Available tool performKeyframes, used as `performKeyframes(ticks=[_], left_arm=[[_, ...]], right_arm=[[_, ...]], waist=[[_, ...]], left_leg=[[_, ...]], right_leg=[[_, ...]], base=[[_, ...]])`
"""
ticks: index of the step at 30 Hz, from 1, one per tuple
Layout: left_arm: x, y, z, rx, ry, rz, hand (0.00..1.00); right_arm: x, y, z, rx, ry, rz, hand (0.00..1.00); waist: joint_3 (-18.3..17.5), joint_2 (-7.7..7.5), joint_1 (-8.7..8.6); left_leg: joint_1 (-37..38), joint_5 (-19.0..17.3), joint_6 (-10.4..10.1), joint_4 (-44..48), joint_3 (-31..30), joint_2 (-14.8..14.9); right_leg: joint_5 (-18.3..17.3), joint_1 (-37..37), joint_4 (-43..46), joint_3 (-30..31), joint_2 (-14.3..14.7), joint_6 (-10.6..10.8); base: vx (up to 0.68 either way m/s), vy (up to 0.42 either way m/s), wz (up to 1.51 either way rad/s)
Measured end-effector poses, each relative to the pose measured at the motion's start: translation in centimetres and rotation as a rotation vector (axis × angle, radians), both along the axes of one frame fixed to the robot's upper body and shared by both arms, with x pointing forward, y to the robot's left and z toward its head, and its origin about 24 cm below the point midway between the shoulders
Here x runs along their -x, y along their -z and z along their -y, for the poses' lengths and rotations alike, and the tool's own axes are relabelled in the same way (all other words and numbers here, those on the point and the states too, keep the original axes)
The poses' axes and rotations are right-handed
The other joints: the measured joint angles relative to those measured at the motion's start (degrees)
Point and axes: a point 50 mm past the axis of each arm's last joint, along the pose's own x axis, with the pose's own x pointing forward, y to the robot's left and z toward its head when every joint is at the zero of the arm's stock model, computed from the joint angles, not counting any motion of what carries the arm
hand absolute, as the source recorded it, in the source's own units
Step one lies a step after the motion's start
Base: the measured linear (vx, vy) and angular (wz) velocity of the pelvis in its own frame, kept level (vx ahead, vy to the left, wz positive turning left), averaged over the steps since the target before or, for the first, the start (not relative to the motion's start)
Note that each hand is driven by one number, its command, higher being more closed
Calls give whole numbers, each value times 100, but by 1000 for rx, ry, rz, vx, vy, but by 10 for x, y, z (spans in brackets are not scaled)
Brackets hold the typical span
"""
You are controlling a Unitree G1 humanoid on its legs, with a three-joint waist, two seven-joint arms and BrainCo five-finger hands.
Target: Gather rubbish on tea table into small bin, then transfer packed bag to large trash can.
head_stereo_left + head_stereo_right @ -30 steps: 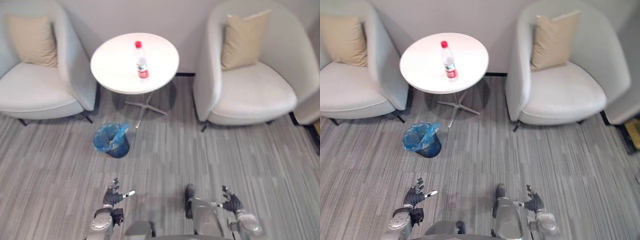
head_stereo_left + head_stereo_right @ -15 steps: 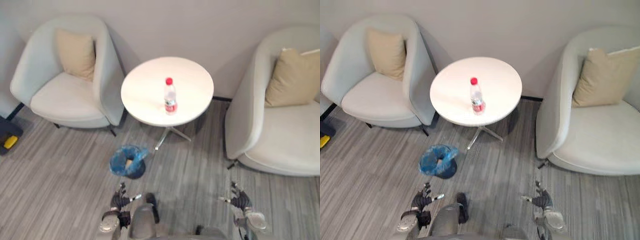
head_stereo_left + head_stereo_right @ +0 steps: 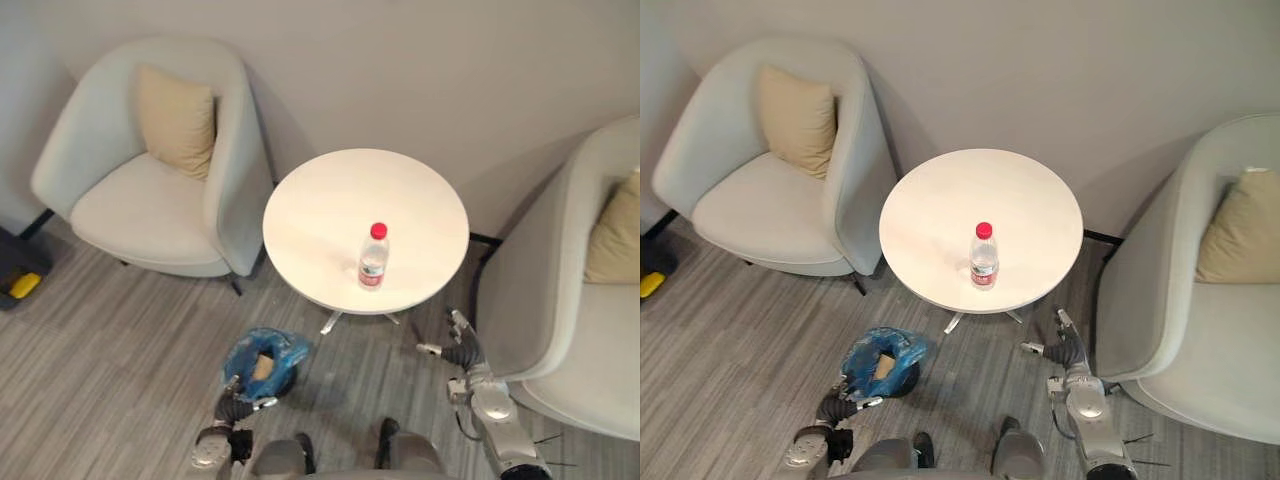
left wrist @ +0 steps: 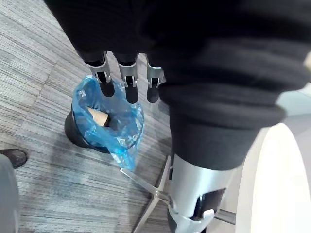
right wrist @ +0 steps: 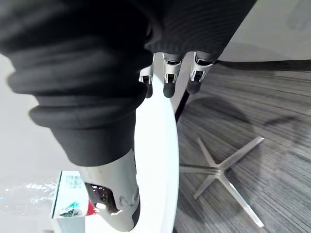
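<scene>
Water bottle (image 3: 372,257): clear plastic, red cap, red band on the label. It stands upright on the round white tea table (image 3: 310,195), toward the table's near edge, with no hand touching it.

Far left, at the picture's edge, we note a dark object with a yellow part (image 3: 20,285), cut off and too partial to name.

Left armchair (image 3: 120,205), pale, with a tan cushion (image 3: 178,120) propped against its back.

Small bin (image 3: 262,362), dark with a blue bag lining it, stands on the grey floor just beside the table's base. In the left wrist view a brown piece (image 4: 97,115) lies inside the bag; we cannot tell what it is.

Left hand (image 3: 235,408) hangs low, near the bin, with its fingers (image 4: 127,87) straight, spread and holding nothing.

Right hand (image 3: 462,350) is beside the table's right rim, below its top. Its fingers (image 5: 167,82) are relaxed and empty. Past them the table's edge and star-shaped foot (image 5: 223,174) show.

Right armchair (image 3: 560,330) is cut off by the frame, and we see only part of its tan cushion (image 3: 612,245).
</scene>
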Motion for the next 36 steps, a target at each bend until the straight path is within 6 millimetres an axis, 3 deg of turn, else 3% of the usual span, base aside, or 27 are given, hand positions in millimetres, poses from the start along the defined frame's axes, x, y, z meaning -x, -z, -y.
performKeyframes(ticks=[5,8,10,13,17,18,21,24,29,32,36], left_arm=[[0,-1,-2,-6,-10,4,0],[3,-1,-7,-12,-35,2,0],[6,0,-8,-14,-38,-4,0],[6,0,-7,-13,-37,-1,0],[2,-2,-6,-16,-32,23,0],[0,-3,-6,-18,-42,26,0],[-7,-5,-6,-18,-46,45,0],[-4,-3,-7,-18,-55,29,0],[-8,-4,-8,-16,-77,47,0],[-9,-5,-8,-17,-80,56,0],[-10,-6,-6,-14,-82,66,0]], right_arm=[[-13,-16,3,8,20,76,0],[-22,-23,3,15,16,100,0],[-33,-23,4,12,18,97,0],[-49,-26,2,7,28,97,0],[-91,-70,-5,27,-16,219,0],[-101,-81,-4,40,-10,242,100],[-116,-104,7,77,8,283,100],[-128,-121,4,86,-7,316,100],[-131,-130,8,63,9,340,100],[-126,-138,6,50,18,397,100],[-99,-152,-9,15,-40,541,100]], waist=[[-2,-10,137],[-2,-10,181],[1,-9,303],[32,31,300],[403,223,347],[525,245,444],[762,310,635],[816,307,644],[887,323,627],[888,321,631],[883,314,604]], left_leg=[[10,144,-86,-178,-271,-12],[-32,233,-23,-188,-407,-104],[-104,336,-41,-215,-434,-147],[-208,501,-17,-346,-626,-215],[-724,650,41,-306,-773,-231],[-844,658,32,-299,-786,-238],[-1075,700,49,-268,-889,-287],[-1233,828,110,-308,-893,-324],[-1289,966,129,-405,-1013,-375],[-1297,994,138,-436,-1028,-389],[-1244,1000,143,-451,-1154,-410]], right_leg=[[146,309,-468,-302,31,11],[271,505,-768,-472,-13,52],[384,506,-874,-539,-35,46],[403,470,-896,-733,-93,49],[447,-49,-566,-916,-162,-1],[444,-202,-455,-917,-190,-3],[433,-411,-239,-1030,-294,-13],[435,-607,-122,-1058,-367,-18],[434,-657,-98,-1185,-426,-14],[427,-666,-99,-1201,-435,-5],[328,-548,-98,-1282,-436,50]], base=[[63,-32,32],[-4,20,32],[-53,26,17],[-111,4,39],[-211,23,30],[-198,35,19],[-187,26,27],[-94,17,15],[-7,-2,15],[63,-14,5],[98,-39,18]])
